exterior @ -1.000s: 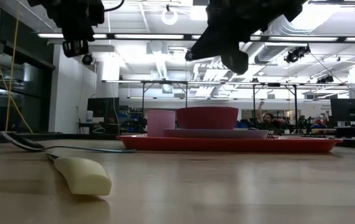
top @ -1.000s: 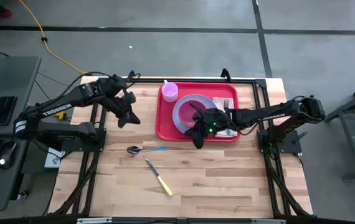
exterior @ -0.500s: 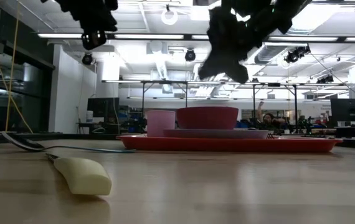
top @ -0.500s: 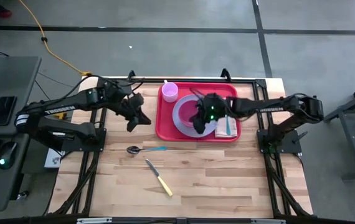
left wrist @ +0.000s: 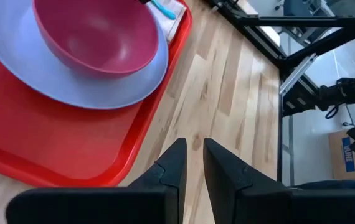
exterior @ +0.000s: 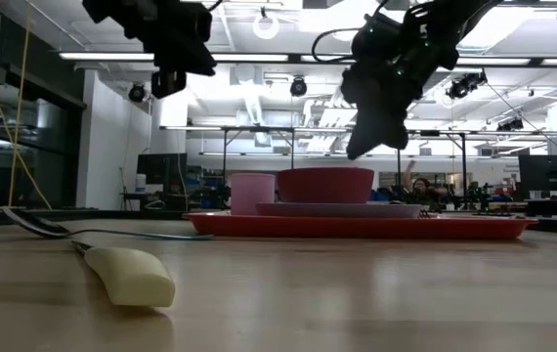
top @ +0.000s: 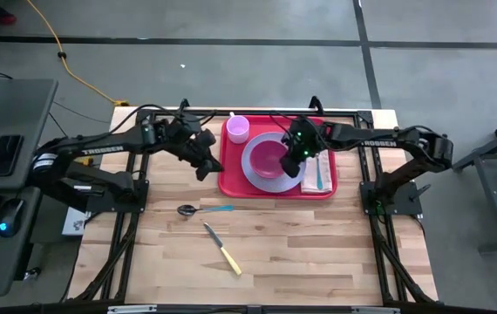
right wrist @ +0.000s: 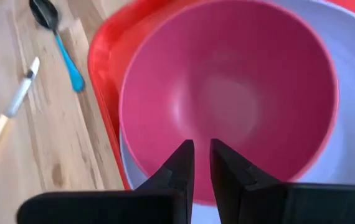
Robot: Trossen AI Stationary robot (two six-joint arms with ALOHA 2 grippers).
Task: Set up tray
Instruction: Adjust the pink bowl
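The red tray [top: 231, 179] lies at the table's far middle. On it a lavender plate [top: 251, 161] carries a pink bowl [top: 270, 159]. A pink cup [top: 238, 129] stands in the tray's far left corner, and a napkin with a teal fork [top: 318, 174] lies at its right end. My left gripper [top: 207, 170] hovers just off the tray's left edge, partly open and empty, also seen in the left wrist view [left wrist: 194, 152]. My right gripper [top: 299, 155] hangs over the bowl's right part, shut and empty [right wrist: 202, 152].
A spoon with a blue handle [top: 189, 209] and a knife with a pale yellow handle [top: 222, 250] lie on the bare wood nearer the front, left of centre. Black frame rails run along the table's left and right sides.
My left gripper has moved toward the table's right, up to the tray's left edge. My right gripper has swung from the tray's near edge toward the far edge, and now hangs over the bowl, a little lower and tipped further down. Nothing on the table has moved.
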